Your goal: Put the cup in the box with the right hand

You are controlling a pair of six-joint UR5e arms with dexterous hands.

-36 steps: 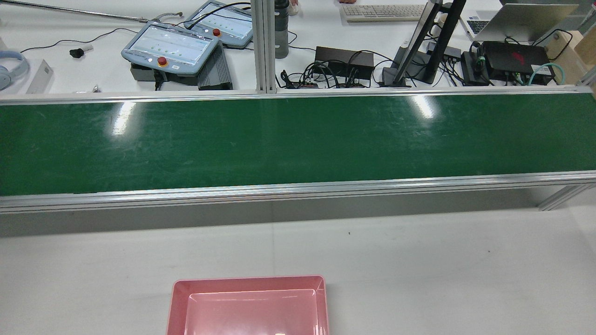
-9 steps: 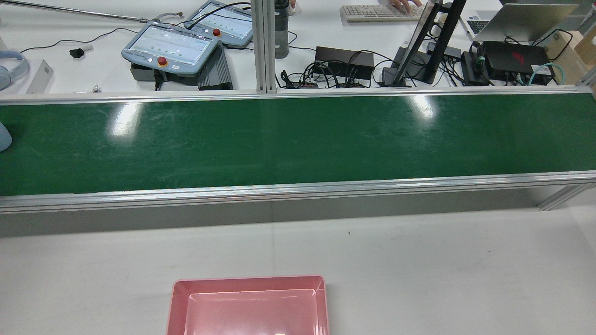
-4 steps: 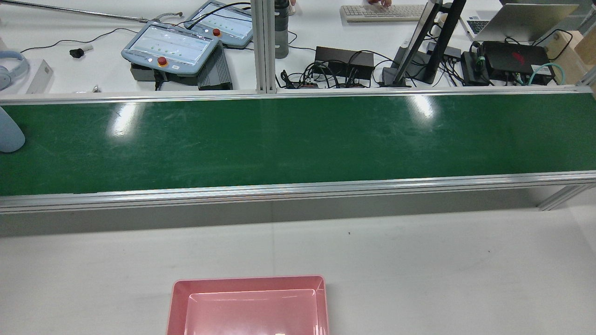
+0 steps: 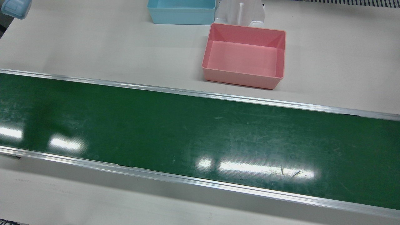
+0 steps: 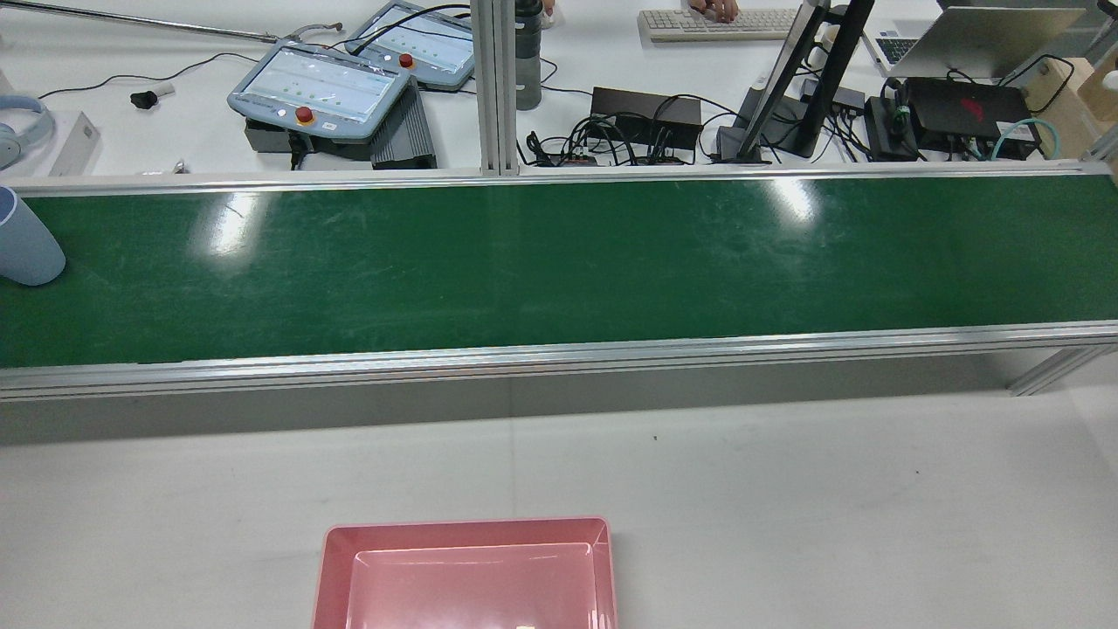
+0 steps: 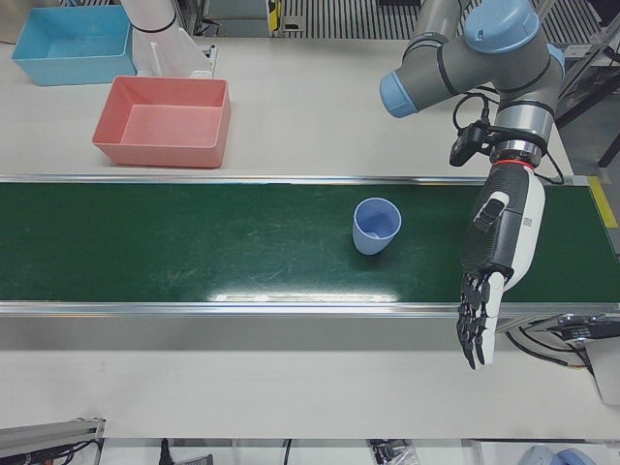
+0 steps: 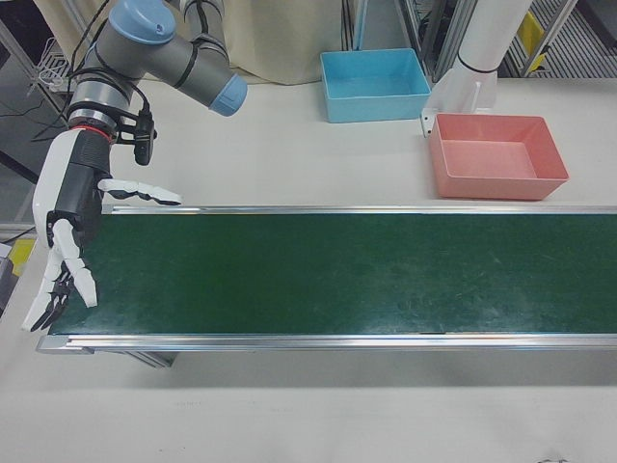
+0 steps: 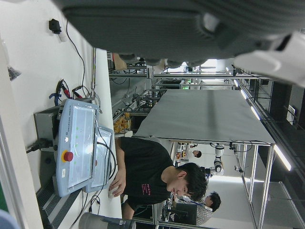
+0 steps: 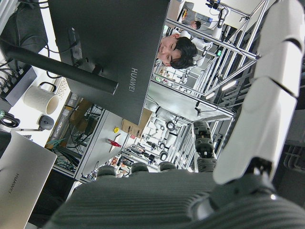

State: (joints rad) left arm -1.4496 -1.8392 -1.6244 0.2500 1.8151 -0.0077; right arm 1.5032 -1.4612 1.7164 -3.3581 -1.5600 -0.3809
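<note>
the light blue cup (image 6: 376,225) is standing upright, mouth up, on the green conveyor belt (image 6: 194,242), in the half of the table before the robot's left arm; in the rear view it is showing only at the far left edge of the belt (image 5: 28,248). the left hand (image 6: 494,262) is held nearly level over the belt's operator-side rail, near the cup but apart from it, fingers extended and loosely spread, holding nothing. the right hand (image 7: 67,231) is hanging over the opposite end of the belt, well apart from the cup, fingers splayed wide with one finger (image 7: 140,192) sticking out sideways, also holding nothing. the pink box (image 4: 245,56) is sitting empty on the white table (image 4: 93,47) on the robot's side of the belt, and a blue box (image 4: 181,11) is lying just beyond it, beside a white pedestal (image 4: 240,12). on the operators' desk past the belt, two teach pendants (image 5: 323,83), a keyboard (image 5: 716,22), a monitor stand (image 5: 812,79) and tangled cables (image 5: 603,140) are showing, with a person's hand (image 5: 714,9) resting on the keyboard.
</note>
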